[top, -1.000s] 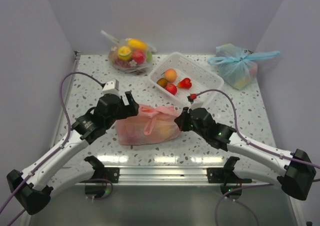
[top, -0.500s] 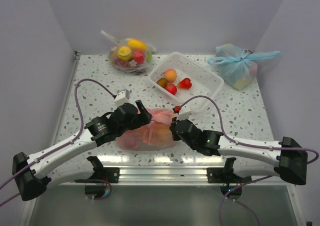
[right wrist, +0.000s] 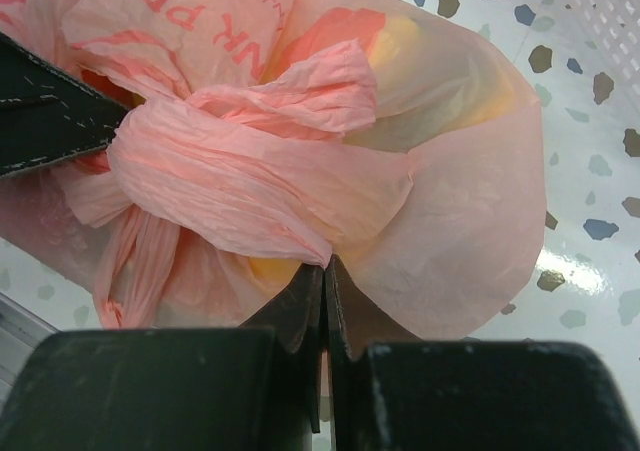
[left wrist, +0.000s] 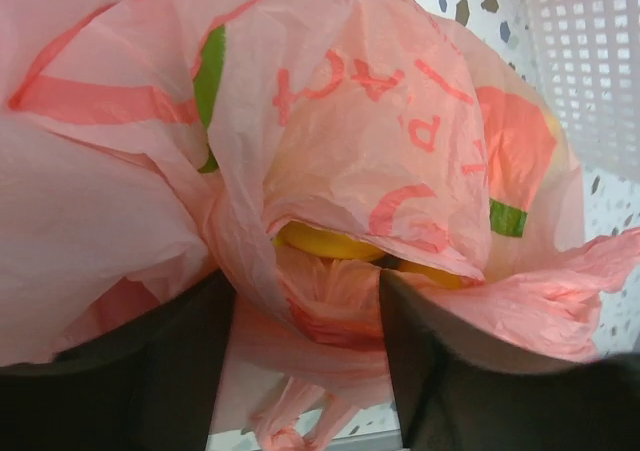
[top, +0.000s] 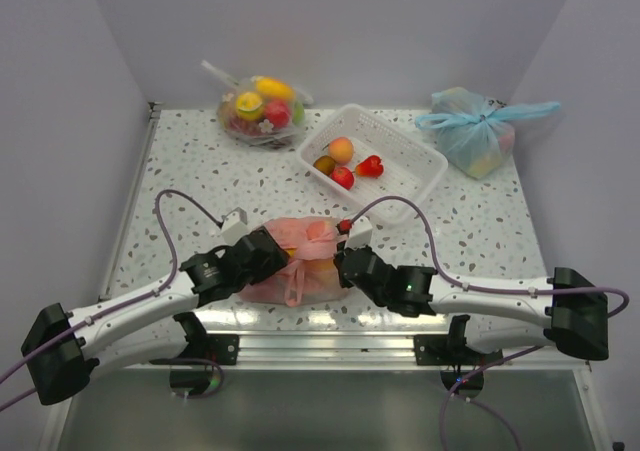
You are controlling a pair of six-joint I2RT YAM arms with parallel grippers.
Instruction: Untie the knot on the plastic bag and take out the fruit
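The pink plastic bag [top: 305,241] lies near the table's front edge, between my two grippers. Its knot [right wrist: 230,161] is a thick twisted bunch of pink film, with the handle loops [top: 295,286] hanging toward the front. My left gripper [top: 270,259] is at the bag's left side; in the left wrist view it [left wrist: 305,291] is open, its fingers [left wrist: 150,371] either side of bunched film. My right gripper [top: 340,264] is at the bag's right side, shut [right wrist: 325,266] on a fold of bag film just below the knot. Yellow fruit [left wrist: 330,241] shows through the film.
A white basket [top: 410,151] holding several small fruits stands behind the bag. A clear bag of fruit [top: 258,106] lies at the back left. A light blue tied bag [top: 475,126] sits at the back right. The metal rail [top: 320,346] runs along the front edge.
Both grippers have moved inward and toward the front edge, closing in on the pink bag. The bag has shifted nearer and bunched up; its handle loops now hang to the front.
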